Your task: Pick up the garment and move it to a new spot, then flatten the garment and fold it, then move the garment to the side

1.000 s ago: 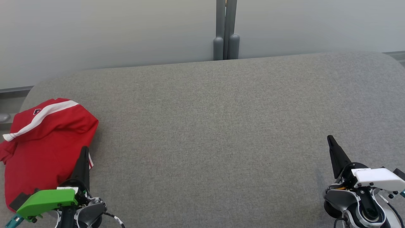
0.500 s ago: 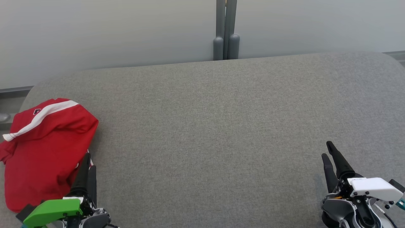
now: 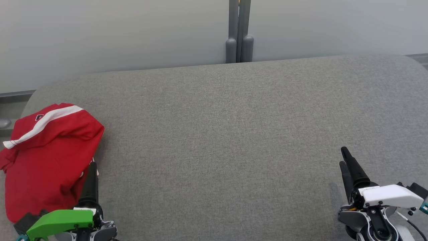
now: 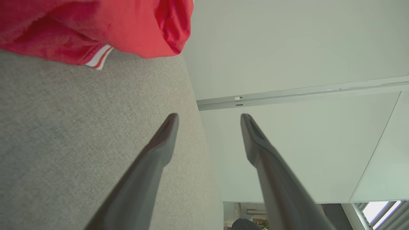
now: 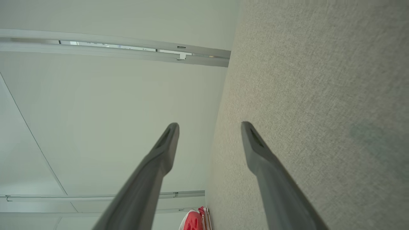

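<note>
Red garment (image 3: 50,157) with a white stripe lies bunched at the left edge of the grey fabric surface (image 3: 220,134), part of it hanging over that edge. It has the same place and shape as one second ago.

Left gripper (image 3: 93,165), under a green wrist cover (image 3: 57,222), is at the near left corner. Its tips are by the garment's right hem. A second ago its fingers were together as one dark spike reaching further onto the red cloth; now it has drawn back toward the near edge. In the left wrist view the left gripper (image 4: 209,116) has its fingers spread wide with nothing between them, and the garment (image 4: 111,25) is ahead of the tips, apart from them.

Right gripper (image 3: 342,156), under a white wrist cover (image 3: 389,195), is at the near right corner, well apart from the garment. It was pinched to a single point a second ago; now two tips show. It has also shifted slightly left and toward the near edge. The right wrist view shows the right gripper (image 5: 209,124) with its fingers wide apart and holding nothing, bare fabric beside them and the garment (image 5: 191,222) small in the distance.

A grey post (image 3: 239,33) stands behind the far edge, against a pale wall (image 3: 100,33).
</note>
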### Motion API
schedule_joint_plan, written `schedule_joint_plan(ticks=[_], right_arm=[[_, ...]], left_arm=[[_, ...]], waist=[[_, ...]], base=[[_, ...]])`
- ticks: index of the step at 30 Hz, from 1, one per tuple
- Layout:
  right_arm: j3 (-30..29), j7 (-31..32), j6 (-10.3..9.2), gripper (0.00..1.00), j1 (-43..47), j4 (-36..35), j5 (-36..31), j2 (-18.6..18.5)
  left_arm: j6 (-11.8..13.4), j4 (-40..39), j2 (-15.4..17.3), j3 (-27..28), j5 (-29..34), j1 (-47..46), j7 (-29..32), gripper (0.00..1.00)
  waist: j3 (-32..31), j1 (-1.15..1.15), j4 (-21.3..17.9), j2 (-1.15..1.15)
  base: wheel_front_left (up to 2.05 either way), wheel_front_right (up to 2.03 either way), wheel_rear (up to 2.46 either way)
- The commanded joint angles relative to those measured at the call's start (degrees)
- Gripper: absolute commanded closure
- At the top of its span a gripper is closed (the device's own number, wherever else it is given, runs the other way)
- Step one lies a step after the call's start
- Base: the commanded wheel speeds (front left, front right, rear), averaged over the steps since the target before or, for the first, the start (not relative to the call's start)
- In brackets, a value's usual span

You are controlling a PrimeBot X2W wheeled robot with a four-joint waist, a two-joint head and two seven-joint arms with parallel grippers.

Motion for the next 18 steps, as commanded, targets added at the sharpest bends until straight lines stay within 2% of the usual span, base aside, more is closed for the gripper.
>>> schedule_joint_plan(ticks=[1,18], right_arm=[[0.44,-0.59,0.02,0.0,-1.38,-1.15,-1.77,-0.67],[1.99,-4.61,0.02,0.0,-1.38,-1.64,-20.44,-1.39]], left_arm=[[-0.1,-1.0,0.51,-0.2,2.52,-0.86,-0.54,0.0],[0.41,-0.54,0.46,-0.67,25.86,-0.25,-4.53,0.0]], waist=[[0.02,0.0,0.01,0.0],[0.12,0.0,-0.01,0.0]], base=[[0.0,0.0,0.0],[0.0,0.0,0.0]])
